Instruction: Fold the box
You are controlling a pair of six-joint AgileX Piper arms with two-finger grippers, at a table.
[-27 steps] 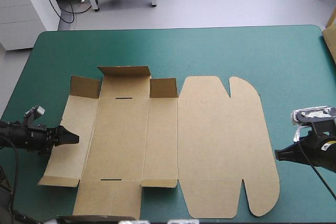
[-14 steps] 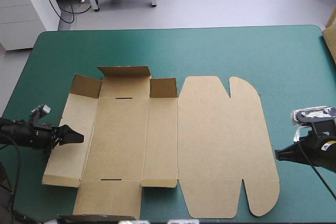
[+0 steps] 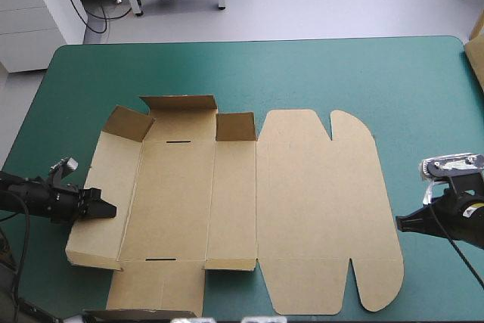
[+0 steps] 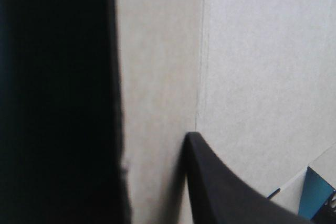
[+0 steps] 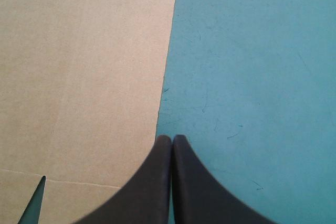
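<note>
The brown box [image 3: 302, 209] lies open on the teal-green cover, its wide lid panel flat toward the right. At the far edge, three small flaps [image 3: 179, 104] stand raised. The left side panel [image 3: 106, 187] tilts up off the table. My left gripper [image 3: 108, 209] reaches in from the left, closing on this panel's outer edge. In the left wrist view the board [image 4: 157, 77] runs between the two black fingers [image 4: 220, 187]. My right gripper [image 3: 401, 225] hangs shut above the cover just off the lid's right edge, its tip [image 5: 172, 139] beside the board [image 5: 79, 77].
A strip of more brown board [image 3: 128, 313] shows at the near left edge of the table. Bare teal-green cover [image 3: 302, 73] stretches beyond the box and to its right.
The left gripper has started closing on the left panel. That panel and its far corner flap have tilted up. The right arm has not moved.
</note>
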